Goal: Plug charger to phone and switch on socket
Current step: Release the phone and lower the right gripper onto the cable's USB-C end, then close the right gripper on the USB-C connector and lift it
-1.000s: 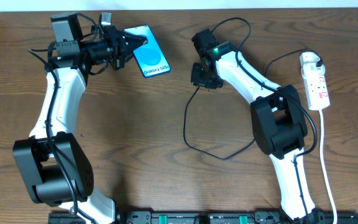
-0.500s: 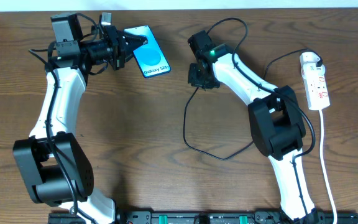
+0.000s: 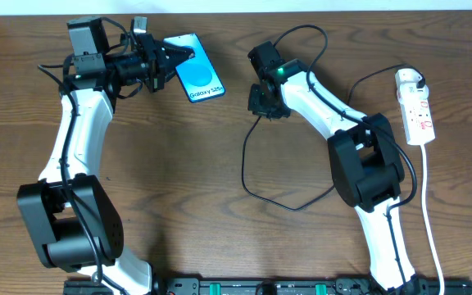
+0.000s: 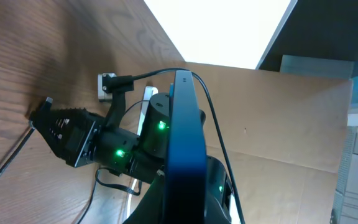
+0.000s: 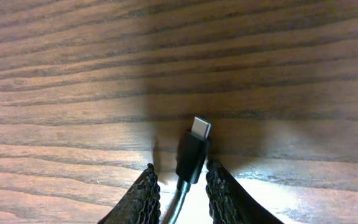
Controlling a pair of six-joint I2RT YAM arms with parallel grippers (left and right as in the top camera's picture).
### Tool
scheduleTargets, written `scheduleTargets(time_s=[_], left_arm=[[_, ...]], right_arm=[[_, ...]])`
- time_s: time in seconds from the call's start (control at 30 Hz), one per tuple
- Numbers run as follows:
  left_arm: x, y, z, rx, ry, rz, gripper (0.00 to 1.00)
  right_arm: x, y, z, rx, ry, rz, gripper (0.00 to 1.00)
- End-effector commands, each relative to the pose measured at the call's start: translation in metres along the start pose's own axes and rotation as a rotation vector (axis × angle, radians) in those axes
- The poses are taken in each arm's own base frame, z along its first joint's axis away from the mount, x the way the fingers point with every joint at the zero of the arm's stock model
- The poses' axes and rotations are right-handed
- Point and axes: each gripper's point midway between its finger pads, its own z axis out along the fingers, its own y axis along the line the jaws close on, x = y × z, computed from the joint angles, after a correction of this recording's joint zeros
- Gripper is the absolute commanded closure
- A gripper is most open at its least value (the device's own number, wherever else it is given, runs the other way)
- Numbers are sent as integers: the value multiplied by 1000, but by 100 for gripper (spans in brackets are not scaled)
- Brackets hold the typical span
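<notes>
The phone (image 3: pixel 197 69), with a light blue screen reading "Galaxy S25+", is at the back of the table, raised at one end. My left gripper (image 3: pixel 168 61) is shut on its left end. In the left wrist view the phone (image 4: pixel 186 143) shows edge-on as a dark slab. The charger, a thin black cable (image 3: pixel 247 168), loops over the table. Its plug tip (image 5: pixel 193 149) sticks out between the fingers of my right gripper (image 5: pixel 182 183), which is open around it on the wood, right of the phone (image 3: pixel 264 102). The white socket strip (image 3: pixel 418 111) lies far right.
The socket's white cord (image 3: pixel 433 238) runs down the right side to the front edge. The charger's black cable goes from the socket's top end (image 3: pixel 367 78) toward the right arm. A cardboard wall (image 4: pixel 291 118) stands behind the table in the left wrist view.
My right gripper has shifted slightly left toward the phone, then held still. The left arm and the phone have not moved.
</notes>
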Motion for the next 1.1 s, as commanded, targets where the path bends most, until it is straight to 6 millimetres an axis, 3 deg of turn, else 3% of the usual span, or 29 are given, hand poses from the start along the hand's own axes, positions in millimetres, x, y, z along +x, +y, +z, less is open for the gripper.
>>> scheduleTargets(time_s=[0.0, 0.1, 0.2, 0.33, 0.43, 0.53, 0.6, 0.67, 0.77, 0.83, 0.93, 1.07], left_arm=[[8, -16, -4, 34, 25, 50, 93], [8, -16, -4, 34, 25, 50, 93], [8, -16, -4, 34, 24, 50, 93], [8, -16, -4, 34, 24, 50, 93], [8, -16, -4, 34, 24, 50, 93], [8, -16, -4, 34, 24, 50, 93], [8, -16, -4, 34, 24, 50, 93], [8, -16, -4, 34, 24, 50, 93], [8, -16, -4, 34, 24, 50, 92], [8, -16, -4, 34, 24, 50, 93], [8, -16, -4, 34, 24, 51, 93], [8, -16, -4, 34, 24, 50, 93]], right_arm=[[21, -10, 17, 53, 53, 2, 75], [21, -9, 17, 54, 50, 0, 80], [20, -9, 17, 54, 45, -1, 99], [12, -4, 15, 22, 23, -39, 99], [5, 4, 2, -53, 29, -123, 99], [1, 21, -21, -191, 33, -267, 99], [0, 41, -53, -344, 15, -445, 99], [0, 45, -79, -418, -4, -555, 99], [3, 30, -112, -406, -22, -687, 99], [10, 20, -119, -379, -3, -759, 99], [20, 2, -115, -306, 46, -823, 99], [33, -11, -91, -240, 132, -841, 99]])
